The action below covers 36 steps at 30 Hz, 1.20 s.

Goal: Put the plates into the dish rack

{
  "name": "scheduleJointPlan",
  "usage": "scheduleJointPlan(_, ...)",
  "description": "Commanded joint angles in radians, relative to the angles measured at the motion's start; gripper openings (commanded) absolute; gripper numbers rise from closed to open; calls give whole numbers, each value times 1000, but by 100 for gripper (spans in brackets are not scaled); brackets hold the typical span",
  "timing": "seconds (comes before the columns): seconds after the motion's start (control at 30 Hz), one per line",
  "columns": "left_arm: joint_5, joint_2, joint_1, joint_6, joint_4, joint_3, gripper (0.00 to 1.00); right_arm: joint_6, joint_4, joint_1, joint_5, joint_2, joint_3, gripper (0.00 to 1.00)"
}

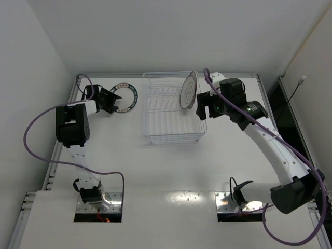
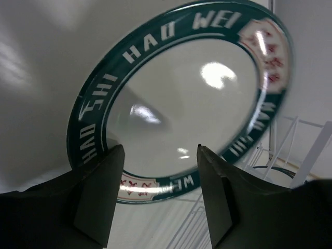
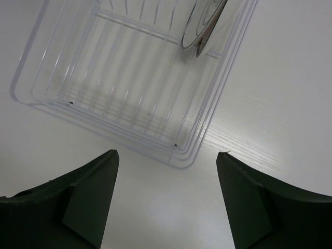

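I'm aiming for a deep, square bite on the teal-rimmed plate lying on the worktop left of the dish rack, though I cannot tell if the left claw is clamping.

Teal-rimmed plate: looks like glazed ceramic, very glossy, with hard lamp highlights on the smooth centre. Dish rack: thin clear-white rods, plastic-looking, smooth, slight sheen. Pale plate at upper right of the right wrist view: also glossy. Desk: white, matt, faint fine grain lines. Right pincer fingers: dark matt plastic, flat faces. Purple cable: smooth sheath.
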Motion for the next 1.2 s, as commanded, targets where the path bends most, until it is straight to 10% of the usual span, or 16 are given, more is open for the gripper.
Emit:
scheduleJointPlan(0.0,-36,47,-26,-9,18,27,56,-23,-7,-1,12,30,23,73)
scheduleJointPlan(0.57,-89,32,-25,77,-133,186,80,-33,-7,-1,15,67,34,73)
scheduleJointPlan(1.17,7,-23,87,80,-32,-31,78,-14,-16,-1,6,60,22,73)
